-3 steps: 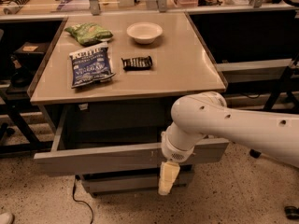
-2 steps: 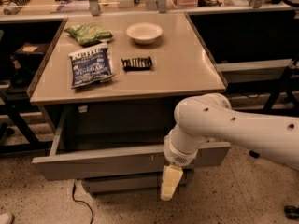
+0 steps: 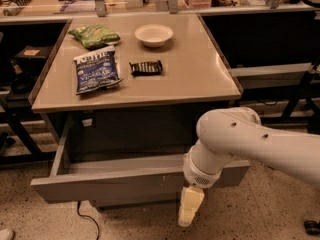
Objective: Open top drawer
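The top drawer (image 3: 110, 181) is a wide grey handleless front under the tan table (image 3: 190, 79). It stands pulled well out, its inside dark and open to view. My white arm comes in from the right and crosses the drawer's right half. The gripper (image 3: 189, 210) hangs at the arm's end, pale yellow, pointing down in front of and below the drawer front, right of its centre. The drawer's right end shows just below the arm.
On the table lie a blue chip bag (image 3: 96, 70), a green bag (image 3: 95, 35), a white bowl (image 3: 154, 34) and a dark snack bar (image 3: 146, 67). A lower drawer front (image 3: 125, 202) shows beneath. Dark shelving stands left and right. A cable (image 3: 87, 221) lies on the speckled floor.
The top drawer has slid further out toward the camera. My arm and gripper have drawn back with it, toward the front.
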Robot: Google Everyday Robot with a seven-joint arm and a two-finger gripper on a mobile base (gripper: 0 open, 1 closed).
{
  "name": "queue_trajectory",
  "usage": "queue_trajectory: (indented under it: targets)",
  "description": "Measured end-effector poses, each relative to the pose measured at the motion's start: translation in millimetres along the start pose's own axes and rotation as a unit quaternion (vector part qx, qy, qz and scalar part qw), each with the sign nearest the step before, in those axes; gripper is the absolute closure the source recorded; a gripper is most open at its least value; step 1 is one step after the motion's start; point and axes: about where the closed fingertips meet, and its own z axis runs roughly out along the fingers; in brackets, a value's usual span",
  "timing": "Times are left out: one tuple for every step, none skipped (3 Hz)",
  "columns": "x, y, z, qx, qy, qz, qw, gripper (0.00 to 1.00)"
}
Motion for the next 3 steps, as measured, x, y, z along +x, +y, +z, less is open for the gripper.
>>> queue_trajectory:
  targets:
    - [21,34,-13,-0.013,0.003,0.031,0.9994,0.00]
    - [21,34,-14,-0.013,0.003,0.031,0.9994,0.00]
    - [40,66,-29,-0.019,0.009,0.061,0.9979,0.00]
